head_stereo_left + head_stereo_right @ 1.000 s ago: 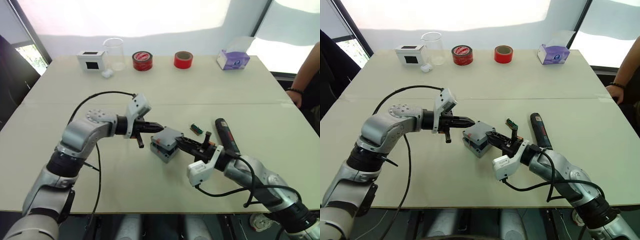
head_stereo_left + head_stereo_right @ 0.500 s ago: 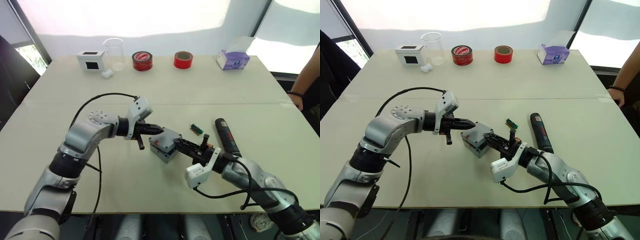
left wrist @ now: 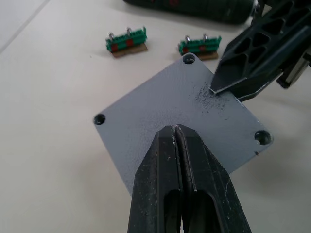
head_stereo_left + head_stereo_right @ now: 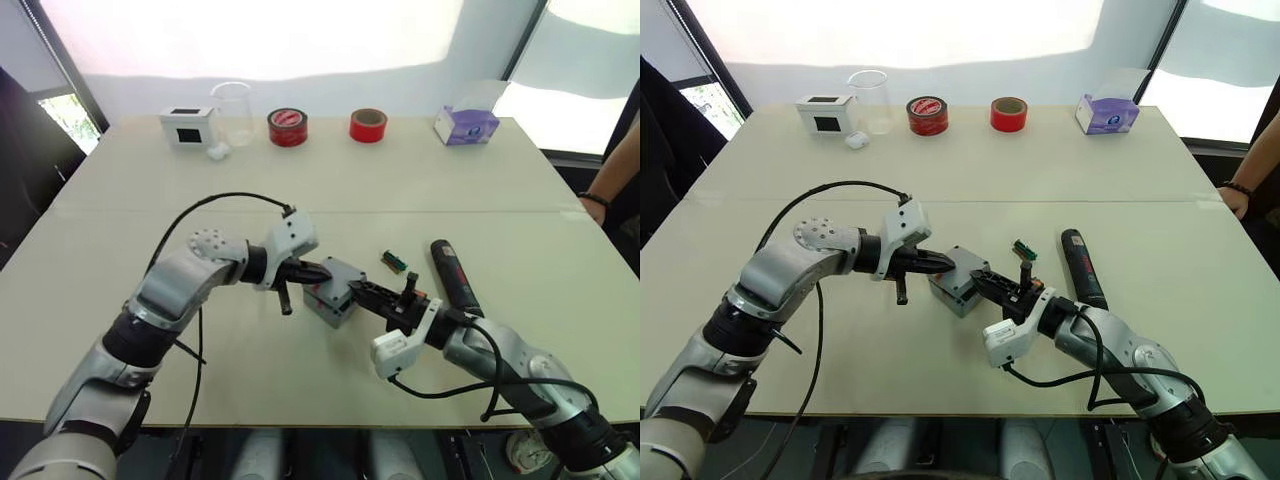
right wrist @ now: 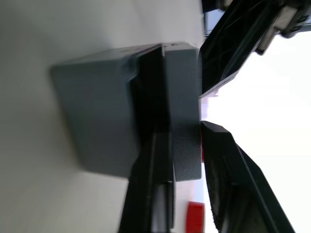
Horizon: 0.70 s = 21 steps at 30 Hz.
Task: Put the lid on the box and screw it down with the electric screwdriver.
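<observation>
The grey box (image 4: 325,308) stands mid-table with the flat grey lid (image 3: 146,111) lying on it, corner holes showing. My left gripper (image 4: 322,272) is shut, its tips resting on the lid's top. My right gripper (image 4: 360,290) reaches in from the opposite side and grips the lid's edge: one finger (image 3: 228,80) touches the top, the other sits in the dark gap between lid and box (image 5: 97,121). The lid stands slightly lifted on that side. The black electric screwdriver (image 4: 453,272) lies on the table to the right of the box, untouched.
Two green bit holders (image 3: 127,42) lie between box and screwdriver. Along the far edge stand a white box with a black window (image 4: 188,125), a clear beaker (image 4: 232,110), two red tape rolls (image 4: 287,126) and a tissue box (image 4: 466,124). A person's arm (image 4: 615,175) is at the far right.
My left arm has swung in toward the box and its shut tips have come down onto the lid. The right gripper has pushed a little further in at the lid's edge.
</observation>
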Tool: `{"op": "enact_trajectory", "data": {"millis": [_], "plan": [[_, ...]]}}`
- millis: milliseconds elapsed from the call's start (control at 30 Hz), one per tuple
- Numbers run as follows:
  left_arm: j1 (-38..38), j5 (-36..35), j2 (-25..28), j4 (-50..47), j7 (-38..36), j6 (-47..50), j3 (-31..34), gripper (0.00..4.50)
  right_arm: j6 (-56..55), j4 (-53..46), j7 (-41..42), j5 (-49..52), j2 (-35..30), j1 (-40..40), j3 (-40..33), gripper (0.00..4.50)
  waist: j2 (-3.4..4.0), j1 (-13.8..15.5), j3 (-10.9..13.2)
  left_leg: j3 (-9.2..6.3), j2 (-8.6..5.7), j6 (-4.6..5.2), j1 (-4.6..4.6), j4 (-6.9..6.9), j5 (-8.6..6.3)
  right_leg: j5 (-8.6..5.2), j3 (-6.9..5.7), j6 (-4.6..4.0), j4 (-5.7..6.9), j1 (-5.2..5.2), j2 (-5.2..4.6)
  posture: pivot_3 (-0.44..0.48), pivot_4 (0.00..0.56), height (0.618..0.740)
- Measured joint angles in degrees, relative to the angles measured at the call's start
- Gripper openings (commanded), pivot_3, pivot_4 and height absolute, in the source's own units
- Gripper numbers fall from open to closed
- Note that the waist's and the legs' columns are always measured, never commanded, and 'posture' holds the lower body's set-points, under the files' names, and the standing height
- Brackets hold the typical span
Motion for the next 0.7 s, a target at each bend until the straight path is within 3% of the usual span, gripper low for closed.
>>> {"op": "enact_trajectory", "data": {"millis": [167, 567, 700], "plan": [[0.2, 2.2, -0.1, -0.2, 0.4, -0.8, -1.3, 0.00, -0.1, -1.0, -0.3, 0.1, -0.1, -0.1, -1.2, 3.77, 0.00, 0.0, -0.5, -0.03, 0.01, 0.00, 0.11, 0.00, 0.00, 0.00, -0.01, 0.00, 0.01, 0.11, 0.00, 0.000, 0.150, 0.740], [2.0, 4.2, -1.1, 1.0, 0.7, -3.3, -1.8, 0.00, 0.5, -3.1, 3.6, 4.8, -2.4, 7.0, -3.8, 3.77, -0.08, 1.0, -0.9, -0.04, 0.01, 0.04, 0.20, 0.00, -0.03, -0.11, 0.00, -0.20, -0.06, 0.25, -0.01, 0.000, 0.150, 0.740], [3.2, 3.0, -3.0, 2.3, 1.2, -3.3, 1.0, 0.00, 3.6, -4.7, 7.4, 13.6, -1.2, 8.6, -5.3, 2.80, -0.06, 1.1, -0.9, -0.10, 0.07, 0.06, 0.49, -0.06, -0.04, -0.14, -0.05, -0.22, -0.12, 0.56, -0.01, 0.000, 0.150, 0.740]]}}
